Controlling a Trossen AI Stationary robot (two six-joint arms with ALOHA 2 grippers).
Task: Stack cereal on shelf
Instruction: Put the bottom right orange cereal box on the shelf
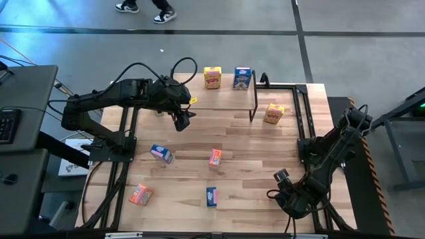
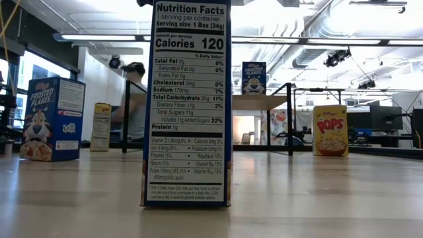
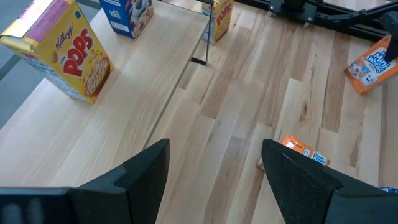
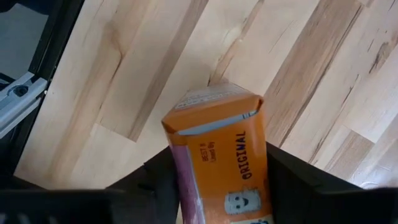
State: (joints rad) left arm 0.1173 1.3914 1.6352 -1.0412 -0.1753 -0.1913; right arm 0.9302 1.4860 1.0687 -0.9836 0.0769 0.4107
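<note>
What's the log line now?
left end effector open, empty | right end effector shut on orange box | shelf holds yellow box, blue box

"Nutrition Facts" — blue box [image 2: 186,99], "POPS" — yellow box [image 3: 62,51], "ORIGINAL" — orange box [image 4: 221,155]

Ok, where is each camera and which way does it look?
High view: above the table, looking straight down; both arms show, left gripper near the shelf.
Low view: tabletop height, looking level across; blue box fills it, no arm clearly shows.
Left wrist view: on the left arm, past its open fingers toward the shelf.
Right wrist view: on the right arm, looking down; right gripper holds an orange box.
High and left wrist share the yellow Pops box.
</note>
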